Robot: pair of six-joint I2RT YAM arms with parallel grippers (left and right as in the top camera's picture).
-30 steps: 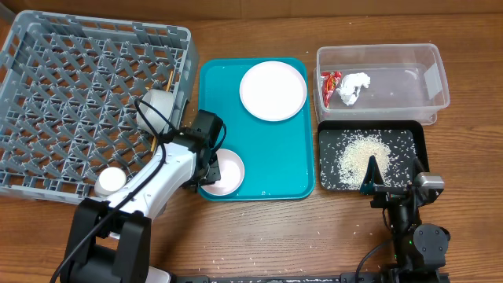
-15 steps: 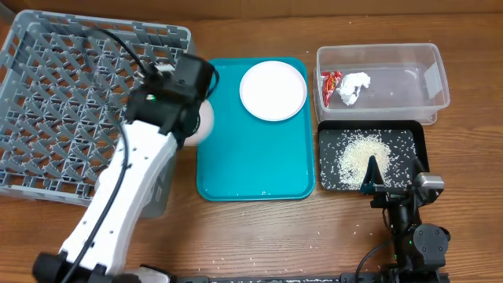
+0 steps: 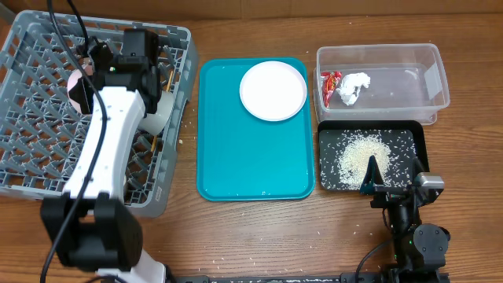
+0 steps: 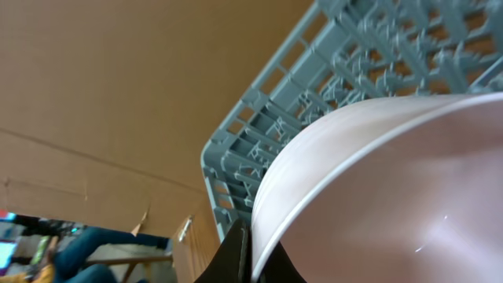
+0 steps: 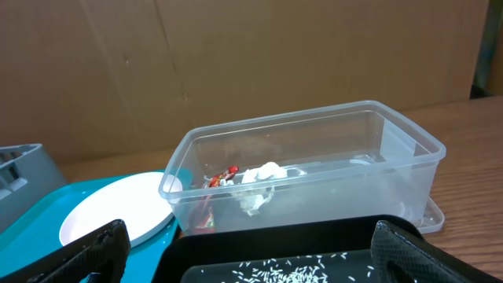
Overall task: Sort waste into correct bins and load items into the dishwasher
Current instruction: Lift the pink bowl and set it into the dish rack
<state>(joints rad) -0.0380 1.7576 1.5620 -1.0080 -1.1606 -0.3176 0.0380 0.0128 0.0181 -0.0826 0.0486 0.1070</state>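
Note:
My left gripper (image 3: 85,72) is shut on the rim of the smaller pinkish dish (image 3: 75,88) and holds it on edge over the far part of the grey dish rack (image 3: 47,149). In the left wrist view the dish (image 4: 393,196) fills the lower right of the frame, with my jaws (image 4: 250,255) clamped on its edge. The grey-green bowl (image 3: 161,112) and the chopsticks (image 3: 167,79) are in the rack. The cup is hidden. The round plate (image 3: 273,90) lies on the teal tray (image 3: 251,165). My right gripper (image 3: 389,179) is open and empty at the black tray's (image 3: 416,145) front edge.
The clear tub (image 3: 393,75) at the back right holds the red wrapper (image 3: 332,83) and the white tissue (image 3: 354,86). Rice grains (image 3: 361,149) lie in the black tray. The right wrist view shows the tub (image 5: 330,157), the plate (image 5: 118,212) and the rice (image 5: 291,272).
My left arm lifted the small dish off the teal tray and carried it left and back over the rack. The right arm has not moved.

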